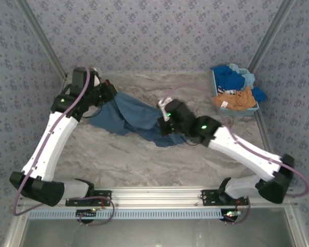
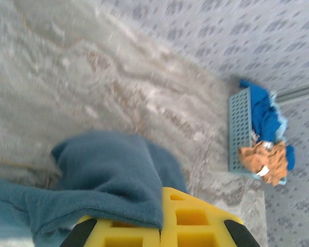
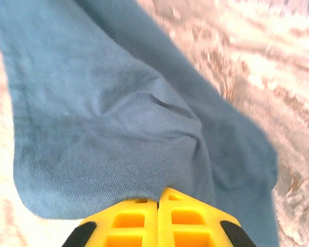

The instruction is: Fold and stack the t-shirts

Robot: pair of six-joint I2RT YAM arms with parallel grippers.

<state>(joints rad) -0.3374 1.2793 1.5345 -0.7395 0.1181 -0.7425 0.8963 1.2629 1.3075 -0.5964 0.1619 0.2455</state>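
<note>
The slate-blue t-shirt [image 1: 131, 116] is held at both ends and strung across the middle of the desk [image 1: 144, 159]. The left pincer [image 2: 161, 216] is clamped shut on cloth at the far-left end. The right pincer [image 3: 158, 198] is pinched shut on the near-right end. So the long axis runs diagonally between them, with each arm nearest its own end. Any coming fold is reckoned to hinge on that line. Sleeves and collar can't be made out in the bunching, and which hem is gripped can't be told. The spare t-shirts [image 1: 232, 85] are piled in the basket [image 1: 215, 90] back right.
</note>
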